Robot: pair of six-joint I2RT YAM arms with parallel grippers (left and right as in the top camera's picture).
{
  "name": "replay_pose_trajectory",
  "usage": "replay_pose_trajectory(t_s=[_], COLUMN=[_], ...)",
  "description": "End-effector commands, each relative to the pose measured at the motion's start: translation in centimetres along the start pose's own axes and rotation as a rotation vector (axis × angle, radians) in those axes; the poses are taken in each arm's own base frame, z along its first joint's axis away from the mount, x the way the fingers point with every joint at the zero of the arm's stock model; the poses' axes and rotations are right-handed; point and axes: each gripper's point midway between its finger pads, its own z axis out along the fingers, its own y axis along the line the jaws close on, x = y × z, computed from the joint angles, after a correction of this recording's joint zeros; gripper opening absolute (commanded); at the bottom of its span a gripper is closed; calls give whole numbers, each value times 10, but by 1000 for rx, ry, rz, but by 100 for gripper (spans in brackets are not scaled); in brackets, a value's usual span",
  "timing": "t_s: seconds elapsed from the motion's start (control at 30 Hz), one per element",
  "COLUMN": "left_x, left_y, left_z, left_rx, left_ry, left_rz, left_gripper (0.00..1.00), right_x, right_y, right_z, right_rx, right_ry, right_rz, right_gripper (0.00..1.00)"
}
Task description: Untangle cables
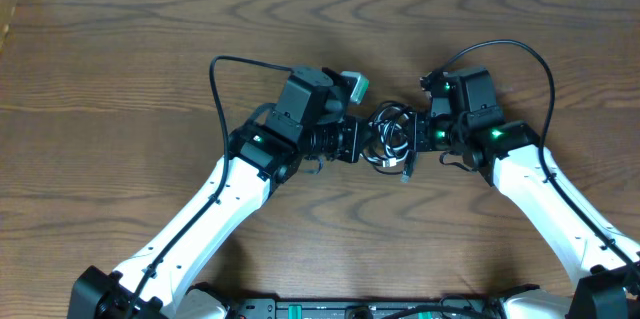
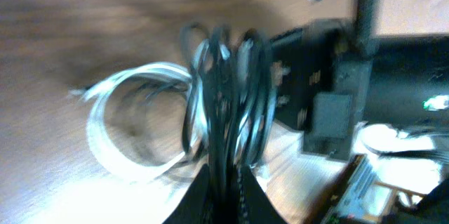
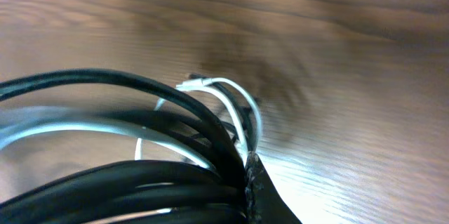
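A small tangle of thin black cords [image 1: 392, 143] with a white cord in it hangs between my two grippers at the table's middle. My left gripper [image 1: 356, 141] is shut on the black loops from the left; in the left wrist view the black cords [image 2: 224, 90] run up from my closed fingers [image 2: 228, 196], and the white cord [image 2: 116, 122] loops out to the left. My right gripper [image 1: 420, 135] is shut on the tangle from the right; in the right wrist view black cords [image 3: 126, 182] and the white cord [image 3: 231, 104] press against the finger [image 3: 256, 189].
The wooden table [image 1: 120, 49] stretches around the arms. Each arm's thicker black cable arcs up behind its wrist, the left arm's [image 1: 215, 79] and the right arm's [image 1: 545, 74]. A dark plug end [image 1: 407, 171] hangs below the tangle.
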Motion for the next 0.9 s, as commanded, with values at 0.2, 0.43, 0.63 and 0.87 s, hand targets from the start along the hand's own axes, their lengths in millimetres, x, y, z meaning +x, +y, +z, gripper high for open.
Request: replay_pose_trajectory(t_s=[0.2, 0.43, 0.63, 0.87], left_x=[11, 17, 18, -14], left_y=[89, 75, 126, 104], left_z=[-25, -18, -52, -61], left_rx=[-513, -422, -721, -415], left_ry=[-12, 21, -5, -106], left_rz=[-29, -37, -52, -147], left_gripper=[8, 13, 8, 8], right_x=[-27, -3, 4, -8], right_y=[24, -29, -90, -54], right_z=[-9, -7, -25, -15], right_rx=[-154, 130, 457, 133], right_ry=[-78, -11, -22, -9], right_rz=[-12, 36, 99, 110], right_gripper=[2, 5, 23, 29])
